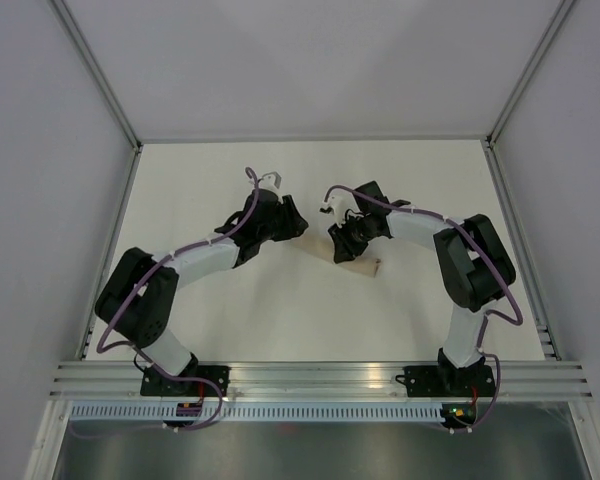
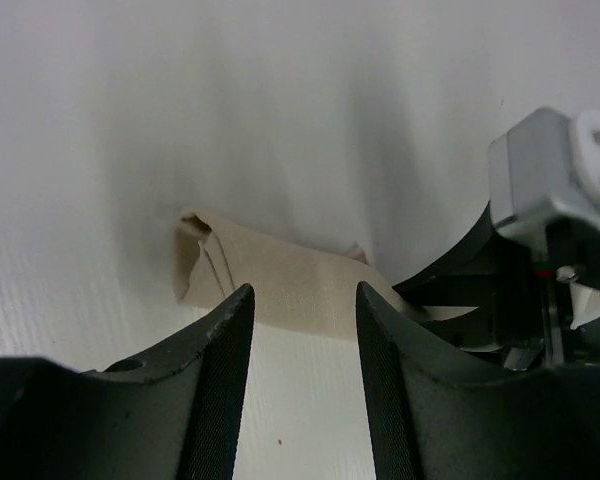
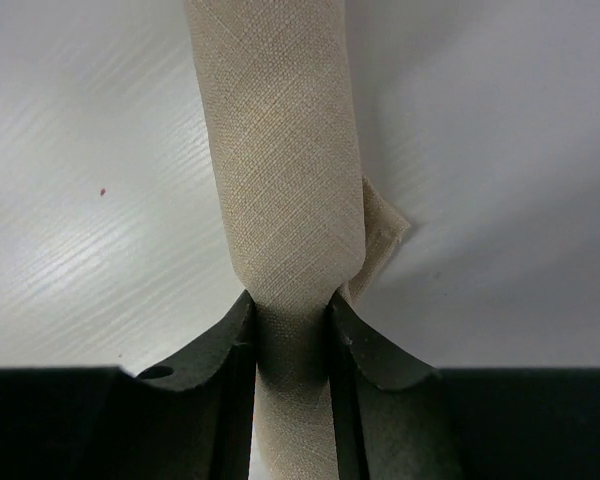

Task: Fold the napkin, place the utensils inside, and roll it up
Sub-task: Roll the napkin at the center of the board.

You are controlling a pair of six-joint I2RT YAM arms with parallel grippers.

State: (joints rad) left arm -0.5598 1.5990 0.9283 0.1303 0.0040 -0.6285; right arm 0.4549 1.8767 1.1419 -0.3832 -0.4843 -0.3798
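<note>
The table (image 1: 310, 180) is white and carries the napkin (image 3: 280, 150). The napkin is rolled into a narrow tube and lies flat near the table's middle, between my two tools. A loose corner sticks out at one side of the roll. My right tool (image 3: 292, 308) is clenched on the napkin, one finger against each side. My left tool (image 2: 305, 295) is released. Its fingers stand apart, nothing held between them, tips in the air short of the roll's other end. They do not touch it.
</note>
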